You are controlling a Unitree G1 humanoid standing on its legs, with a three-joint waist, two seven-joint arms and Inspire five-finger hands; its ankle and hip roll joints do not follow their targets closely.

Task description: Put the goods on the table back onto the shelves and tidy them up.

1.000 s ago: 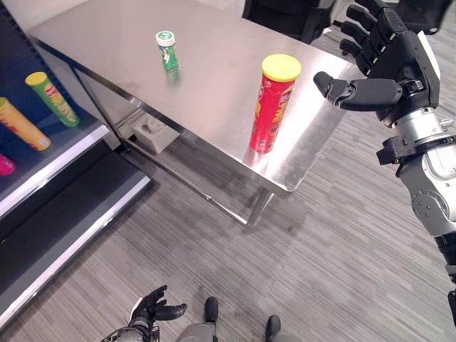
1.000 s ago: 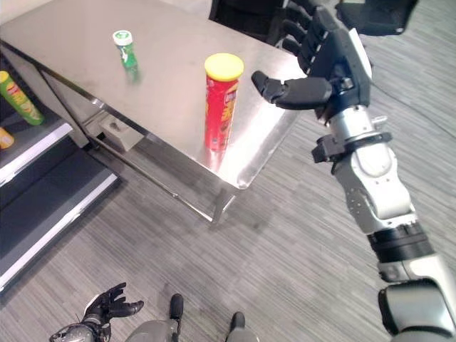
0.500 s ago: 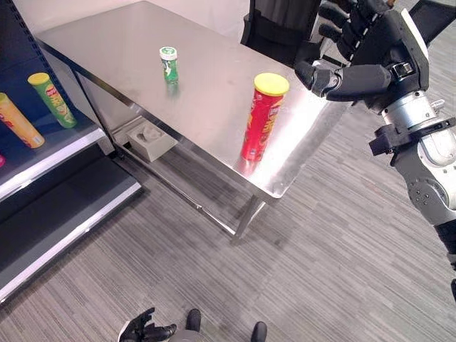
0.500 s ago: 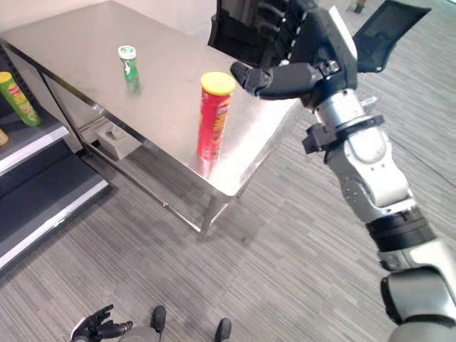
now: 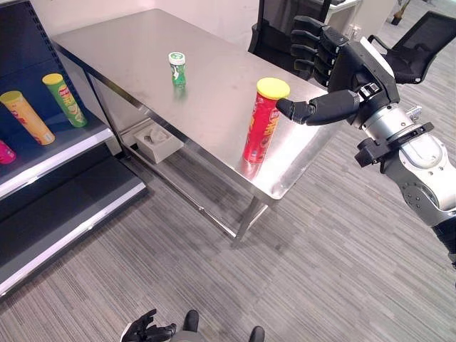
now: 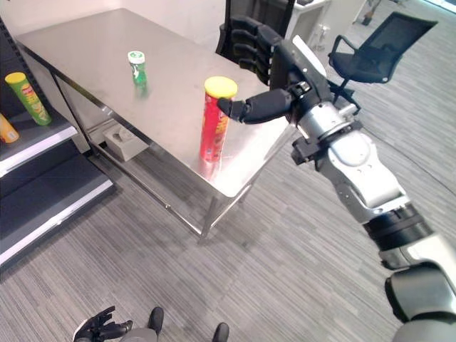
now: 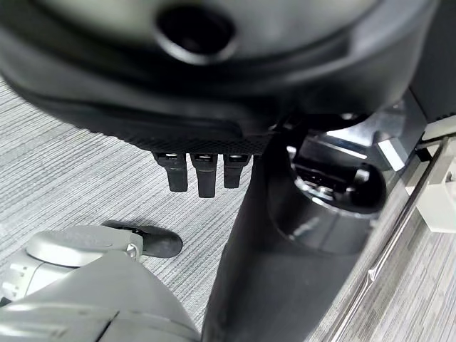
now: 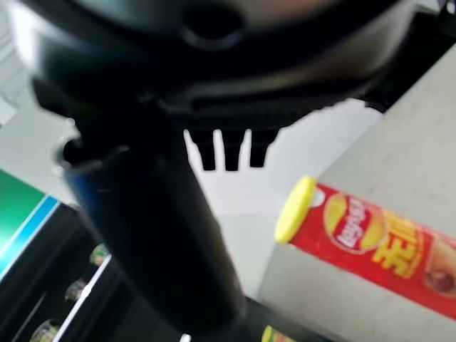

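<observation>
Two goods on table: a tall red can (image 5: 264, 121) with a yellow lid and a small green bottle (image 5: 177, 68) are seen standing upright on the steel table (image 5: 128, 50), well apart from each other.
Red can: placed near the table's front corner, on the side of the right arm; its reflection is cast on the steel.
Green bottle: set farther back, toward the middle of the table top, white-capped.
Right robot hand (image 5: 335, 75): held above the table edge just beside the red can's lid; fingers are spread and only loosely bent, thumb stretched toward the lid, its tip very near the rim. Contact cannot be judged. Nothing is gripped.
Right wrist view: the red can (image 8: 370, 239) is seen past the thumb, apart from the fingers.
Left robot hand (image 5: 147, 330): seen low at the bottom edge over the floor, fingers relaxed and splayed, nothing held.
Shelves: a dark shelf unit (image 5: 50, 153) is stood to the left of the table; a green can (image 5: 65, 100) and an orange can (image 5: 26, 117) are stood on it side by side, with a pink item (image 5: 6, 152) at the edge.
Under table: a pale box (image 5: 154, 140) is seen on the floor.
Behind table: a black office chair (image 5: 420, 53) is placed near the right arm.
</observation>
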